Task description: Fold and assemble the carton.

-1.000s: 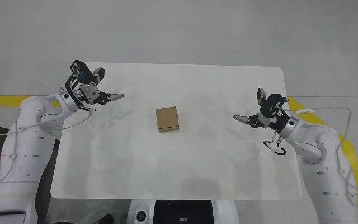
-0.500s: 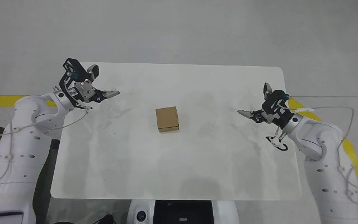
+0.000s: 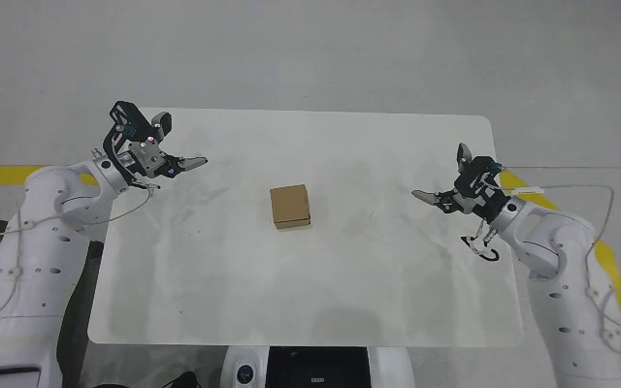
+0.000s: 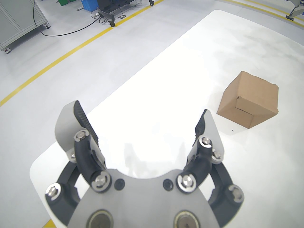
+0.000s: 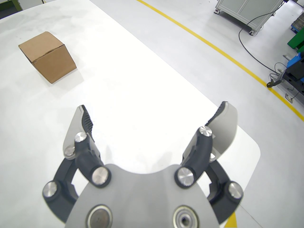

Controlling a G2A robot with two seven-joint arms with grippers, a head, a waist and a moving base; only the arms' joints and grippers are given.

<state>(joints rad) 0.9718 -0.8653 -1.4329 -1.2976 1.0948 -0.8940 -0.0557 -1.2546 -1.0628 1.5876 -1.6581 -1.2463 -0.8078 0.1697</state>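
Left wrist view shows the left jaws spread wide and holding nothing, above the far left corner of the table (image 4: 166,110). The right jaws are wide apart and empty as well, above the right side of the table. Between the two arms, well apart from both, the carton (image 3: 290,205) sits on the table near its middle. It is a closed brown cube, and one side shows a tucked flap.

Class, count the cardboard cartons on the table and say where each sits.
1. The carton sits near the middle of the table, between the left tool and the right tool, touching neither.
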